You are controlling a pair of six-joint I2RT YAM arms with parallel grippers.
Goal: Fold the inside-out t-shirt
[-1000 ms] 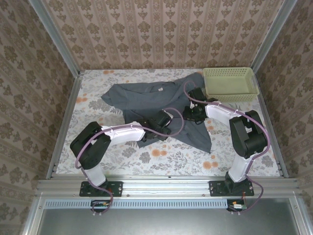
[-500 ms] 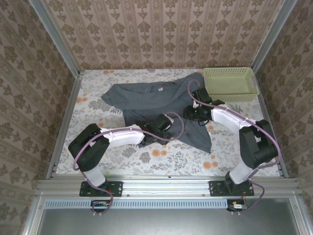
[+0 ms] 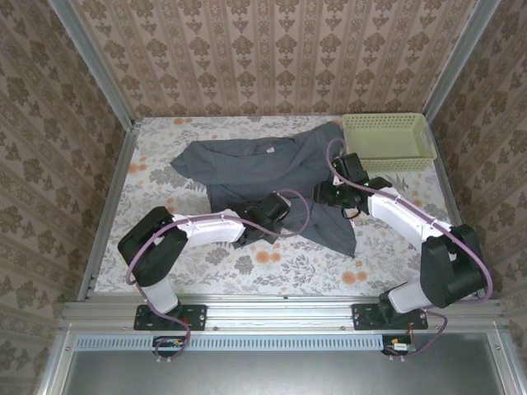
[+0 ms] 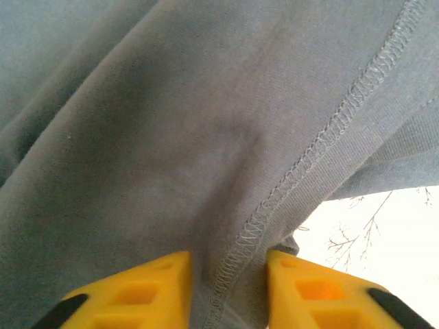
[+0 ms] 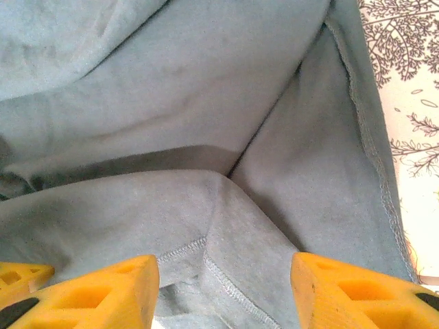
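Left end effector [image 4: 223, 274] narrow, apparently pinching the inside-out t-shirt [image 4: 171, 137] hem between its fingers; right end effector [image 5: 223, 274] wide, fold just beneath — grasping step. Next, I judge: close right, lift together.

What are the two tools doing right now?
Left tool: around the t-shirt hem, grip cannot be told.
Right tool: open, holding nothing.

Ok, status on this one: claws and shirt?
Left claw pinching shirt hem. Right claw open over shirt folds. Shirt rumpled, not yet folded. Basket beside it, not blocking.
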